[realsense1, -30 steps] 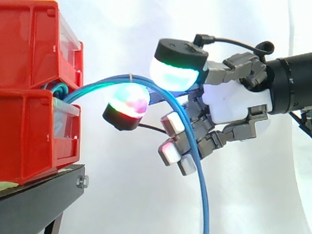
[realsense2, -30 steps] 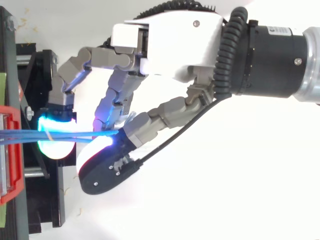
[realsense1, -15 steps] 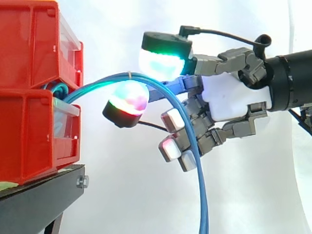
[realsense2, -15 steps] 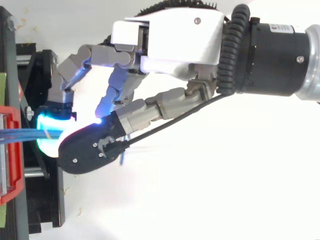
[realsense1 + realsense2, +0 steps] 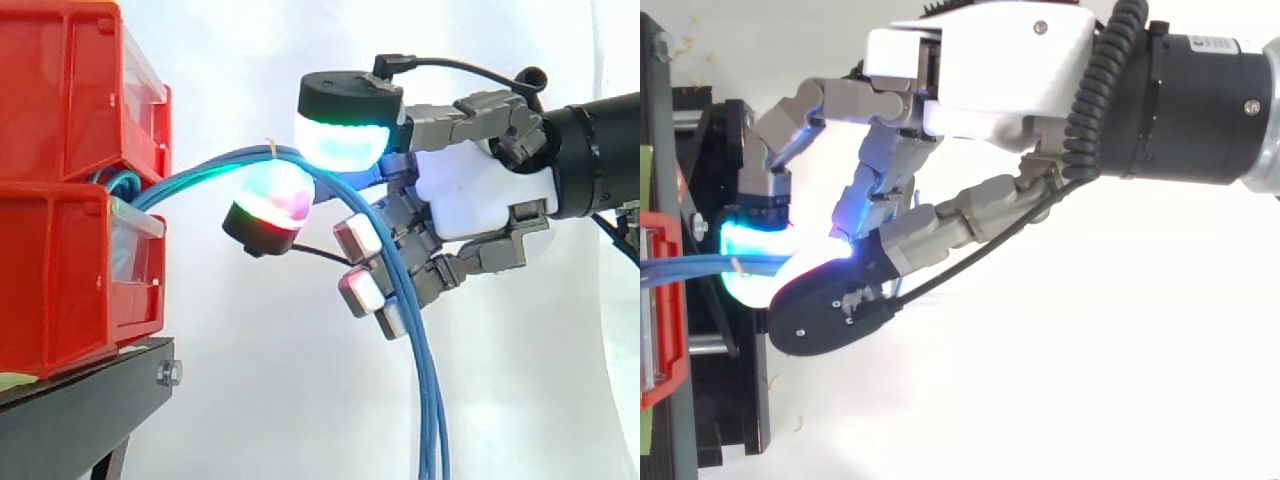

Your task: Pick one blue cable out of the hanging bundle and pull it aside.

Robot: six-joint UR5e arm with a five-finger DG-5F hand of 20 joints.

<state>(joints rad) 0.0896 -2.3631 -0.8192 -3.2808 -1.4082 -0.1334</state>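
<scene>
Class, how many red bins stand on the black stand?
2: the upper bin, stacked on the lower bin, which rests on the black stand. Others may be hidden.

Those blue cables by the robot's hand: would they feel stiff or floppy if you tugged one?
Probably springy rather than limp: the blue cables arch out of the red bins before drooping. Likely light, since they hang freely below the hand. They look thin and smooth, so one might slip between the pads.
</scene>
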